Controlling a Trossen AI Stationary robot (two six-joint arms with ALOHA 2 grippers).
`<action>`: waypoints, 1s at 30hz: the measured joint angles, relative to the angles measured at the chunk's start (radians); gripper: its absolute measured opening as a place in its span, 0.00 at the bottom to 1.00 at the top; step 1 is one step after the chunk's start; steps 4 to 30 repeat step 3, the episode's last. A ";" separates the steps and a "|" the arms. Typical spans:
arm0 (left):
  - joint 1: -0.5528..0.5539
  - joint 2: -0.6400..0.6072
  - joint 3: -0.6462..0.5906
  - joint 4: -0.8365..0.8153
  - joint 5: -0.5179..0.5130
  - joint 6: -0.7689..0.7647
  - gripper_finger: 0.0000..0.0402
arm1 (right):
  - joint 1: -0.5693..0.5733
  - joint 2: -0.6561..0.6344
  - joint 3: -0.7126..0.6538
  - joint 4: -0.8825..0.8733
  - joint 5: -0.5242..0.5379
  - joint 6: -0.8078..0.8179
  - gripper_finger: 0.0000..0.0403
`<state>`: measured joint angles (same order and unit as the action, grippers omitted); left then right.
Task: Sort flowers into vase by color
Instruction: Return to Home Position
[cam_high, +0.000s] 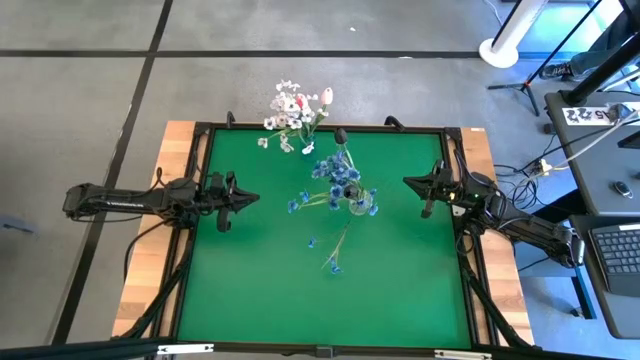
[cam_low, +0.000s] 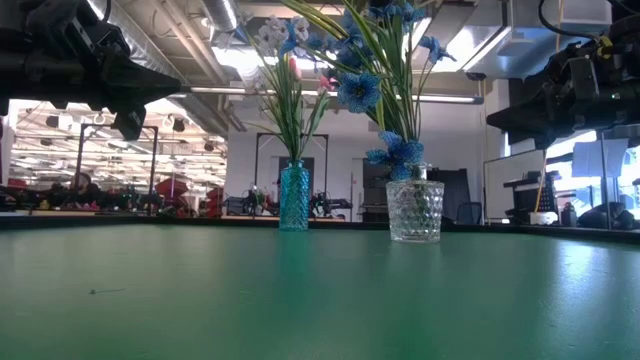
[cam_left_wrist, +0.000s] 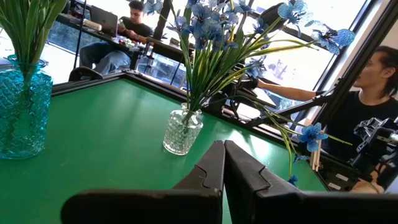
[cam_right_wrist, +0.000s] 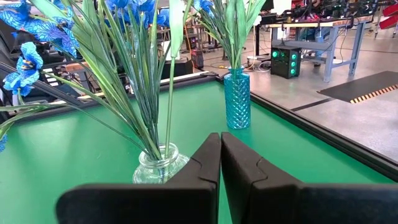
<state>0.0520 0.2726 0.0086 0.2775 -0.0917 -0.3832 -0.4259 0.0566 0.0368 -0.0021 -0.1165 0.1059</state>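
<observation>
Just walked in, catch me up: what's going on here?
Nothing is being handled. The left gripper and right gripper hang at opposite sides of the green table, fingers shut, empty. Blue flowers stand in the clear dimpled glass vase mid-table; white and pink flowers in the teal glass vase near one edge.

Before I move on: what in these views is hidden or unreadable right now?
- High view: the teal patterned glass vase is mostly hidden under its white and pink blossoms.
- Low view: the blue blossoms in the clear dimpled glass vase are cut off by the top edge.
- High view: the dark bud is too small to trace its stem to either vase.
</observation>
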 joint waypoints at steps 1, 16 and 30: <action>0.000 0.000 0.000 0.000 0.000 0.000 0.00 | 0.000 0.000 0.000 0.000 0.000 0.000 0.04; 0.000 0.000 0.000 0.000 0.000 0.000 0.00 | 0.000 0.000 0.000 0.000 0.000 0.000 0.04; 0.000 0.000 0.000 0.000 0.000 0.000 0.00 | 0.000 0.000 0.000 0.000 0.000 0.000 0.04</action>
